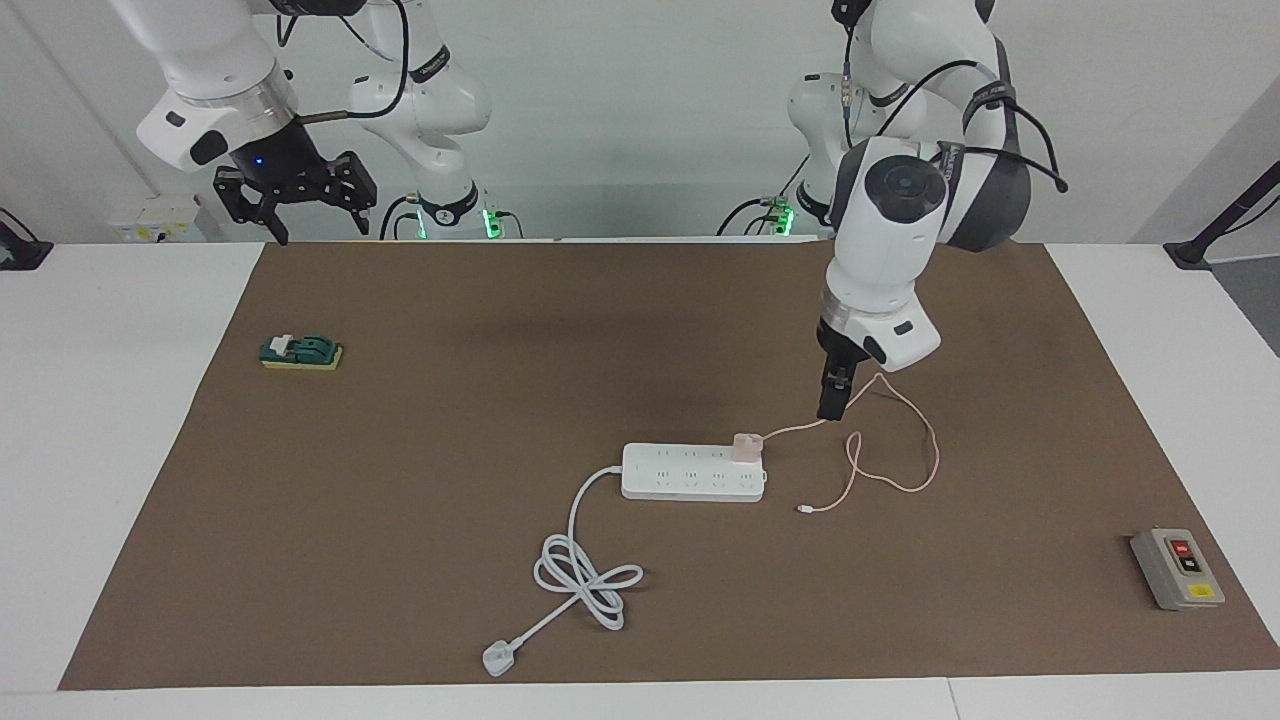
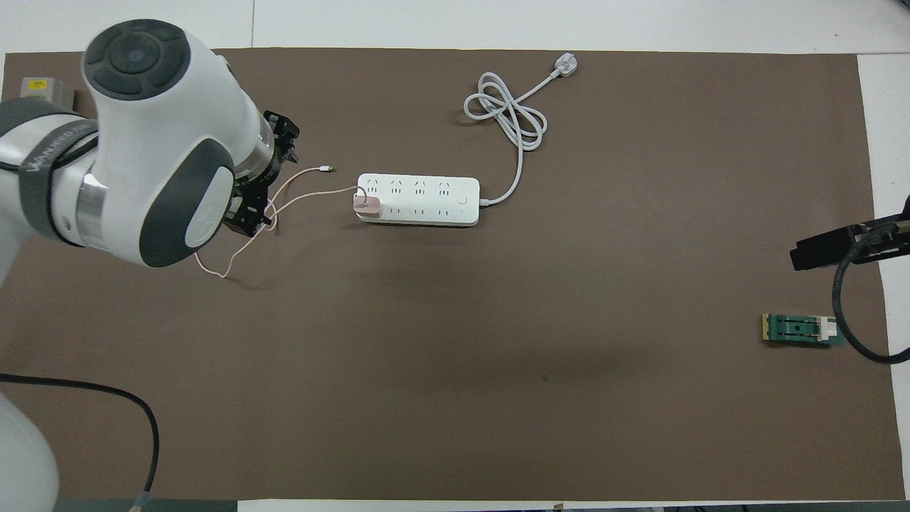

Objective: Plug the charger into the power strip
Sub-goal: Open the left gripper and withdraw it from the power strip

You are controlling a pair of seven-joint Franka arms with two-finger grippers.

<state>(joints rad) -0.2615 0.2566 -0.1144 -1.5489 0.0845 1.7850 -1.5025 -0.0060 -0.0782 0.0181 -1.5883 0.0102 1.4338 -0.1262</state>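
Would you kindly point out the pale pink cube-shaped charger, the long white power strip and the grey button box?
pale pink cube-shaped charger [image 1: 745, 446], facing view, on its top face.
long white power strip [image 1: 680, 472], facing view, on its socket face.
grey button box [image 1: 1176, 568], facing view, on its front panel.

One charger [image 1: 746, 446] – one power strip [image 1: 690, 473]
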